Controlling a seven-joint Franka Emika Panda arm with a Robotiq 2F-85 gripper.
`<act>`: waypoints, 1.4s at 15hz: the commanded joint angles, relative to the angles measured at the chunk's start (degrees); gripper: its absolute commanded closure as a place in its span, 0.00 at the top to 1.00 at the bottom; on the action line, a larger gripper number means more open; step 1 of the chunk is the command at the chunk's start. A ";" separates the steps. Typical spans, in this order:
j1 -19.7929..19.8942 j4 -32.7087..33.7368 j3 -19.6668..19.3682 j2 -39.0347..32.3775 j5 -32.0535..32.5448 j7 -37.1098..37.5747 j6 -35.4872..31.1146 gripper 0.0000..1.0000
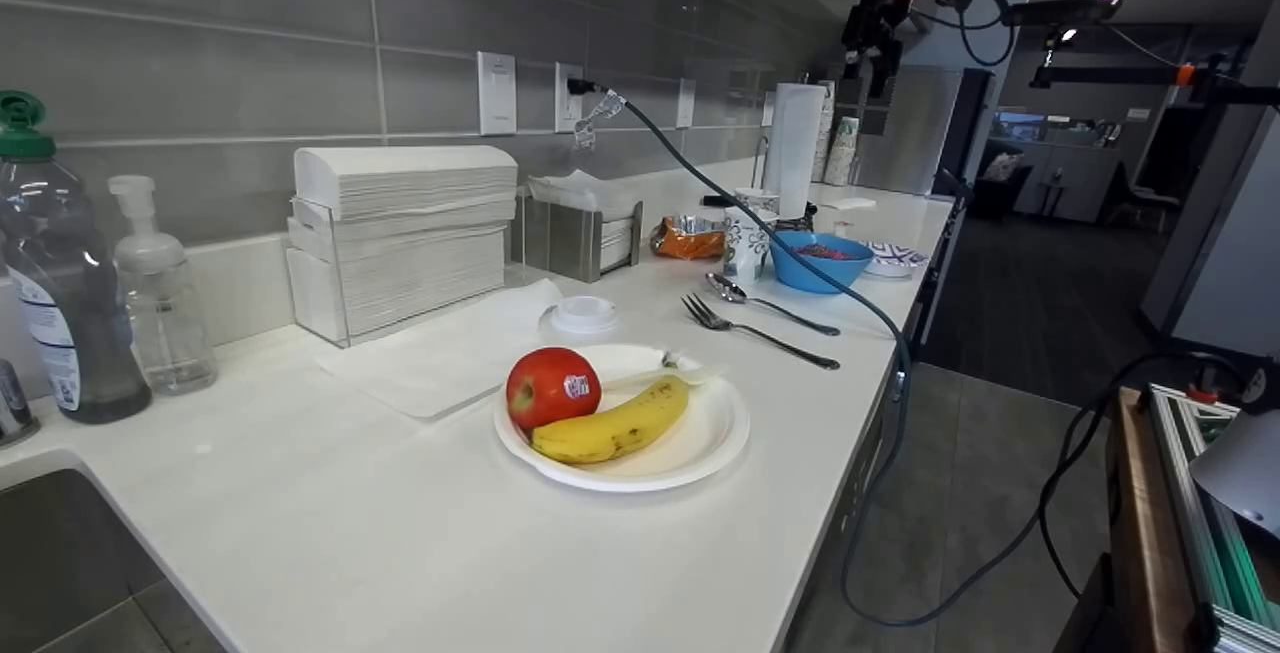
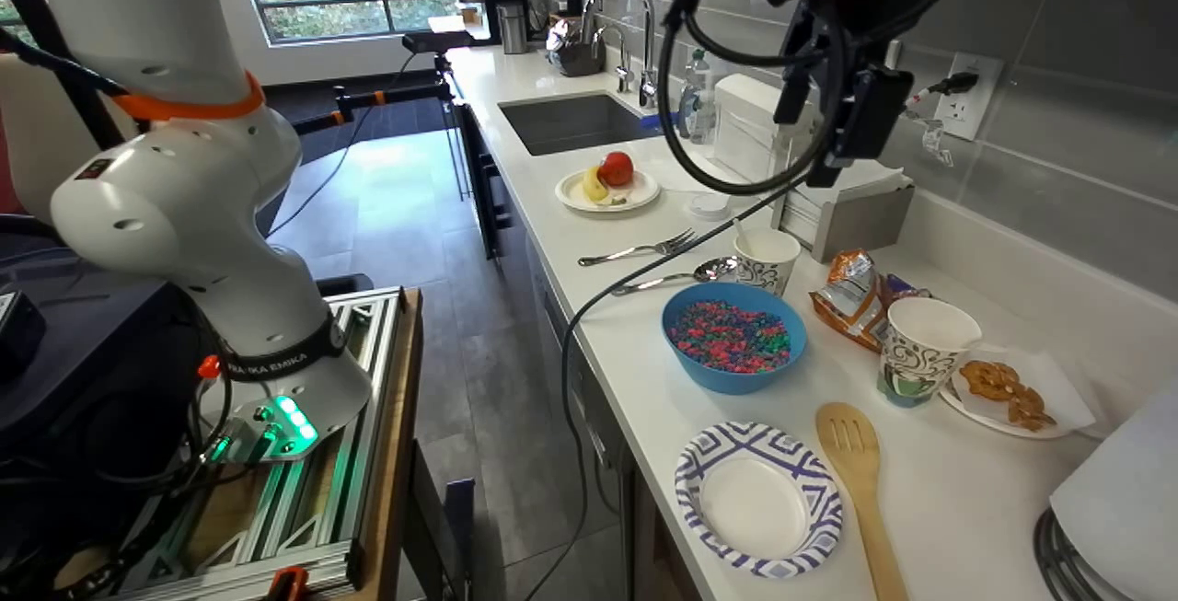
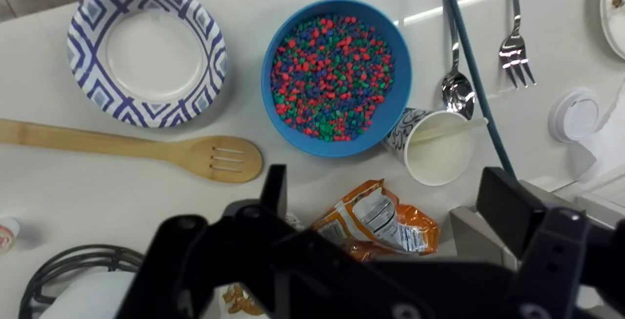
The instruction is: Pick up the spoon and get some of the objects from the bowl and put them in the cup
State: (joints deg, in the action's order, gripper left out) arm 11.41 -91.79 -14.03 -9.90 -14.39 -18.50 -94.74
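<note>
The blue bowl (image 2: 734, 382) holds many small red, green and blue pieces; it also shows in the wrist view (image 3: 336, 150) and in an exterior view (image 1: 800, 278). The metal spoon (image 3: 458, 90) lies on the counter between bowl and fork, partly crossed by a cable; it also shows in both exterior views (image 1: 772, 306) (image 2: 655, 283). A patterned paper cup (image 3: 439, 155) with a pale stick in it stands close to the bowl. Another patterned cup (image 2: 925, 348) stands farther along; I cannot tell which is the task's cup. My gripper (image 3: 389, 182) is open and empty, high above the counter (image 1: 866, 73) (image 2: 819, 143).
A dark cable (image 3: 471, 60) hangs across the scene. A fork (image 3: 512, 57), slotted wooden spatula (image 3: 215, 159), patterned paper plate (image 3: 154, 55) and orange snack bag (image 3: 385, 216) lie around the bowl. A fruit plate (image 1: 620, 478) and napkin holder (image 2: 870, 224) are farther off. The tiled wall (image 1: 480, 13) runs behind.
</note>
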 commanded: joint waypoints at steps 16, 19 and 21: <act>7.18 6.71 6.51 -15.57 -4.18 -8.86 -17.50 1.00; 8.56 6.82 8.34 -17.89 -5.03 -11.63 -22.27 1.00; 9.56 7.11 9.64 -19.21 -5.65 -13.34 -24.05 1.00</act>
State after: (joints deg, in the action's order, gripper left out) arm 18.75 -86.76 -6.65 -26.40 -17.76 -28.45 -116.75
